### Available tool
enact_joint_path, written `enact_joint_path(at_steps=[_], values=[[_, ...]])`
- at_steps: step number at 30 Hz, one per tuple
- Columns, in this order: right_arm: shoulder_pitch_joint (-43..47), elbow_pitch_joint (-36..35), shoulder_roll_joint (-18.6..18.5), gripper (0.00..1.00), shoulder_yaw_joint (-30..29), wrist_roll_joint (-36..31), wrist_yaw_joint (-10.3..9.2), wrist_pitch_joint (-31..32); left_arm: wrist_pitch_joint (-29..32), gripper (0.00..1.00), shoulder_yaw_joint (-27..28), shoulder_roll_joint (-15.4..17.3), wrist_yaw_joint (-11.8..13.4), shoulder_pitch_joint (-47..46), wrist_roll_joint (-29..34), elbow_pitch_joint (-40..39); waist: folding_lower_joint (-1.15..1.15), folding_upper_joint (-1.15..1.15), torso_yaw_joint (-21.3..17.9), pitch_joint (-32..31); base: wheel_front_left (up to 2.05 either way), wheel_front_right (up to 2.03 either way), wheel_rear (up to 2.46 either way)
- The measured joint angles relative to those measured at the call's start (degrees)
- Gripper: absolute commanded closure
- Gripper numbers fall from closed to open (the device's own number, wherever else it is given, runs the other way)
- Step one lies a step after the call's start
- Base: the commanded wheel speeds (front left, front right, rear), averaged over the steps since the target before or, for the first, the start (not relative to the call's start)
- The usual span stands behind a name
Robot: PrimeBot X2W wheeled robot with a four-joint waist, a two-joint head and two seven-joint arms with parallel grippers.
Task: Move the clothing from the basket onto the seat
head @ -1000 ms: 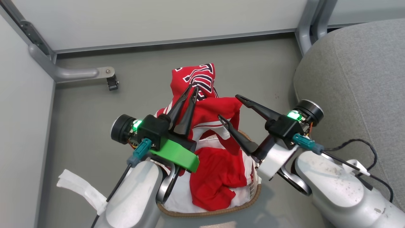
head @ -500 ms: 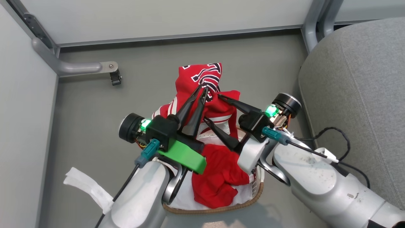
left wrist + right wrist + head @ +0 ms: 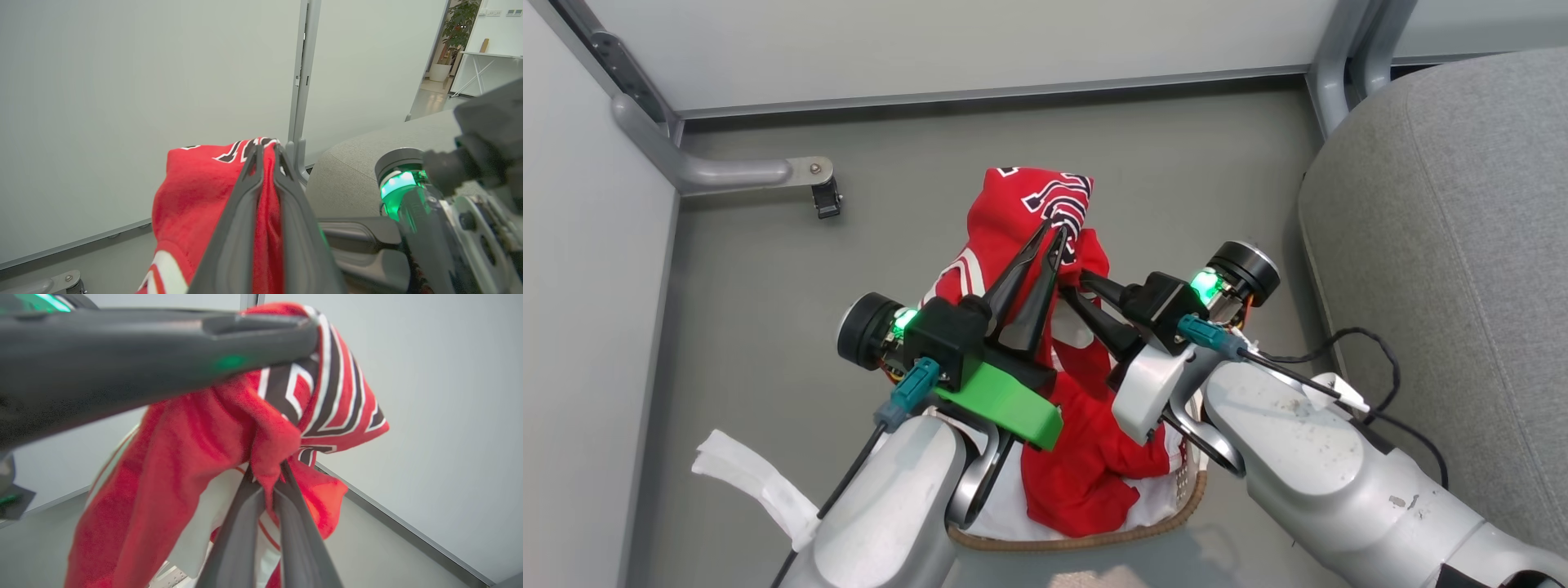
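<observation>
The red jersey with white stripes and dark lettering hangs lifted above the basket, whose brown rim shows low in the head view. My left gripper is shut on the jersey's top fold, and the left wrist view shows red cloth pinched between the left gripper's fingers. Just below and to the right, my right gripper is shut on the same jersey; in the right wrist view the right gripper clamps a red fold. The plain red garment lies in the basket. The grey seat stands at the right.
White cloth lines the basket under the red garment. A white strip hangs from my left arm's cable at the lower left. A metal frame arm with a bracket juts from the left wall, and a frame post stands near the seat.
My right gripper, open a second ago, has swung left to the jersey and shut on it. The left gripper has kept its hold. The head camera has shifted slightly.
</observation>
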Motion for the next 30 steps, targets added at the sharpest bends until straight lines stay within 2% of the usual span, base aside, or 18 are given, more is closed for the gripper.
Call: enact_joint_path(at_steps=[6,7,8,9,10,11,12,23,30], values=[[2.24,-1.68,-0.02,1.0,-3.81,-0.63,0.0,0.0,0.0,1.0,0.13,0.0,0.13,-0.02,0.07,-0.25,0.0,0.0,0.01,0.11,0.0,0.0,0.0],[2.48,-1.92,-0.07,1.0,-4.12,-0.68,-0.01,0.0,0.0,0.86,0.21,0.0,0.13,-0.03,0.32,-0.31,0.0,0.0,-0.03,0.16,0.0,0.0,0.0],[2.89,-2.18,-0.07,1.0,-4.48,-0.76,-0.01,0.0,0.0,0.59,0.38,0.0,0.13,-0.03,0.52,-0.37,0.0,0.0,-0.08,0.22,0.0,0.0,0.0],[3.19,-2.34,-0.05,1.0,-4.72,-1.11,0.0,0.0,0.0,0.47,0.54,0.0,0.14,-0.03,0.69,-0.48,0.0,0.0,-0.15,0.33,0.0,0.0,0.0],[3.31,-2.55,-0.03,1.0,-5.03,-1.19,0.0,0.0,0.0,0.2,0.65,0.0,0.14,-0.03,0.89,-0.58,0.0,0.0,-0.22,0.44,0.0,0.0,0.0],[3.43,-2.7,-0.02,1.0,-5.33,-1.21,0.0,0.0,0.0,0.03,0.76,0.0,0.14,-0.03,1.14,-0.63,0.0,0.0,-0.33,0.56,0.0,0.0,0.0],[3.69,-2.9,-0.01,1.0,-5.75,-1.24,-0.01,0.0,0.0,0.0,0.87,0.0,0.14,-0.03,1.21,-0.63,0.0,0.0,-0.43,0.65,0.0,0.0,0.0],[6.21,-4.66,-0.24,1.0,-11.02,-2.33,-0.01,0.0,0.0,0.0,1.74,0.0,-0.3,0.0,2.04,-0.08,0.0,0.0,-1.75,0.95,0.0,0.0,0.0],[7.88,-6.22,-0.24,1.0,-14.37,-2.79,-0.01,0.01,-0.01,0.0,2.57,0.0,-1.52,0.21,2.94,1.04,0.0,0.0,-4.83,0.97,0.0,0.0,0.0]])
